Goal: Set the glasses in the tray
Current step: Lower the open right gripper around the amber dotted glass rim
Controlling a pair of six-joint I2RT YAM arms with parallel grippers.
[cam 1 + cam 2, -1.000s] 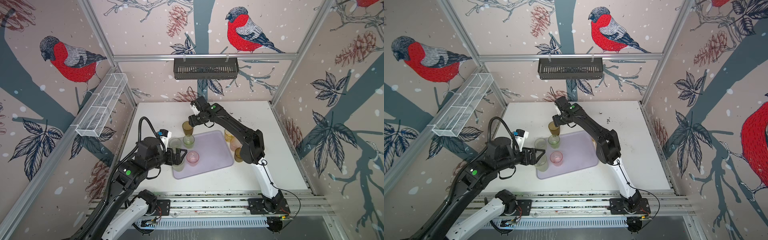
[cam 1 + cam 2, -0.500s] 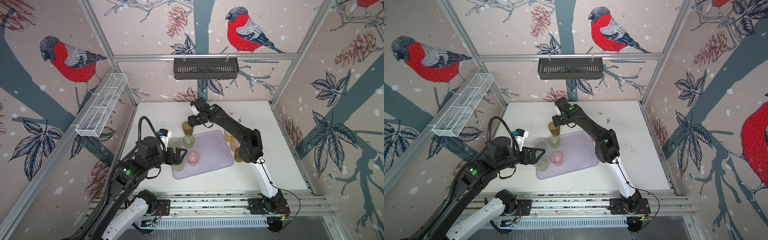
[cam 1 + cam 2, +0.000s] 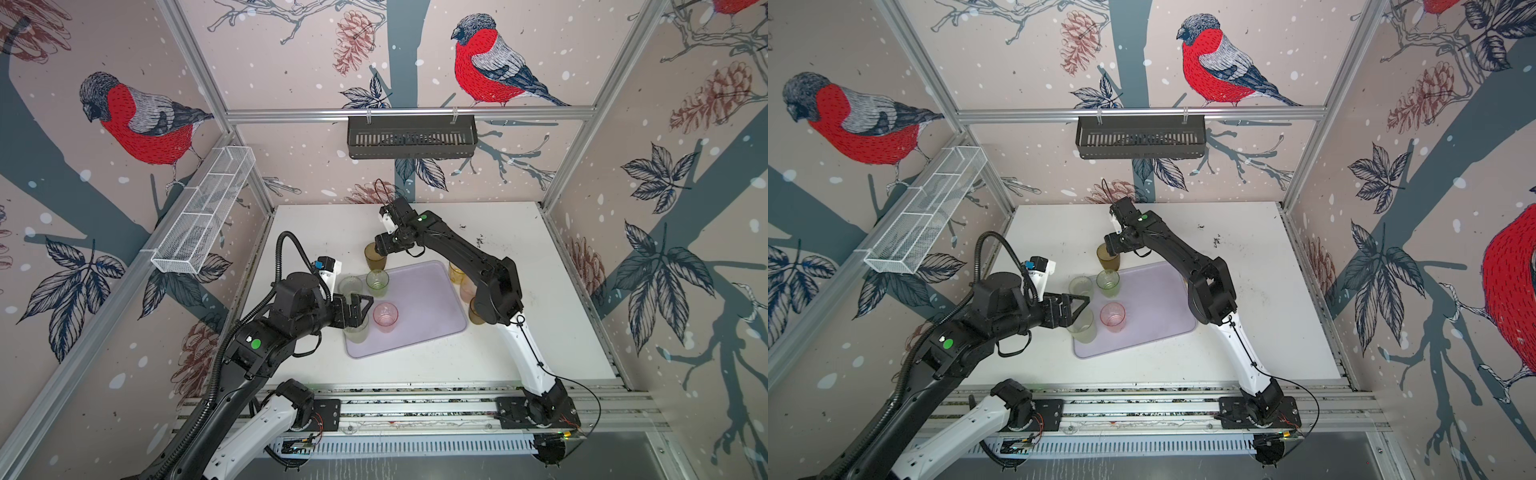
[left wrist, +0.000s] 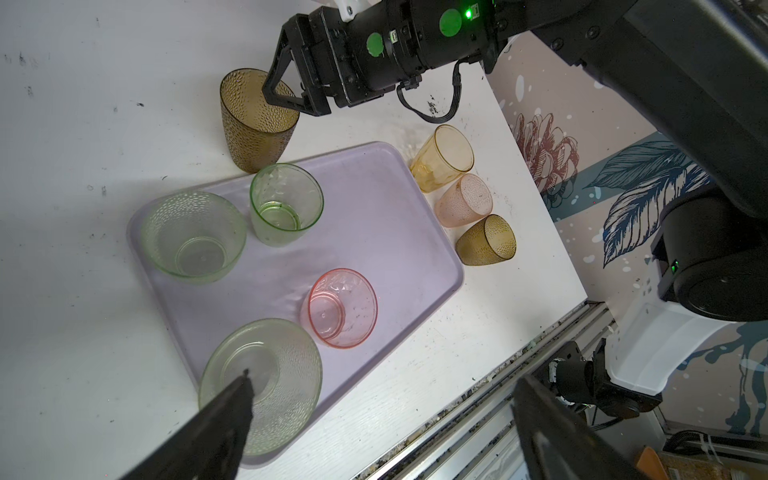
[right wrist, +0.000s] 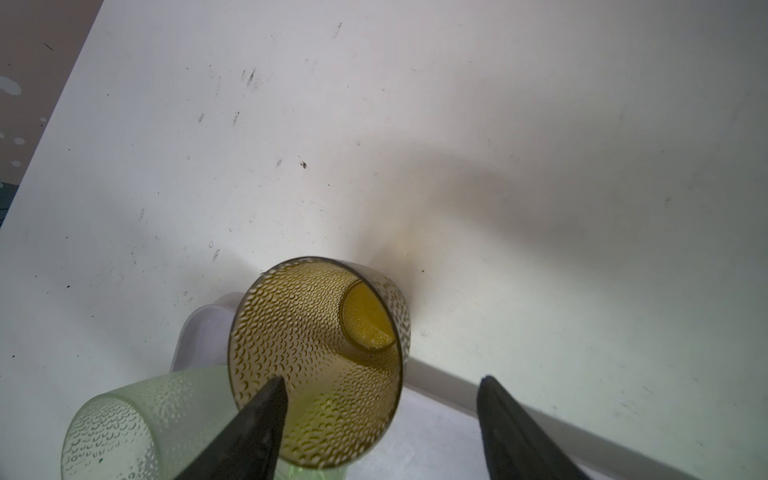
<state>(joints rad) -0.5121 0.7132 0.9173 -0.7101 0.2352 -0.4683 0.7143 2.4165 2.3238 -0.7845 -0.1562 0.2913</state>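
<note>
Peach glass (image 3: 465, 289) behind right arm (image 3: 494, 286)

Bright diffuse light, soft shadows, wide-angle bowed edges

Locate the tray (image 3: 419, 299) at the middle of the table (image 3: 519, 257). On its left half, find: corner glass (image 3: 350, 286) in the far left corner, second glass (image 3: 377, 282) just right of it, front glass (image 3: 357, 333) in the near left corner, fourth glass (image 3: 385, 316) just right of that one. Find the rear glass (image 3: 375, 258) on the table, just behind the tray's far left corner. Off the tray, in a row just beside its right edge, find: far row glass (image 4: 442, 158), middle row glass (image 4: 465, 201), near row glass (image 4: 486, 241).
</note>
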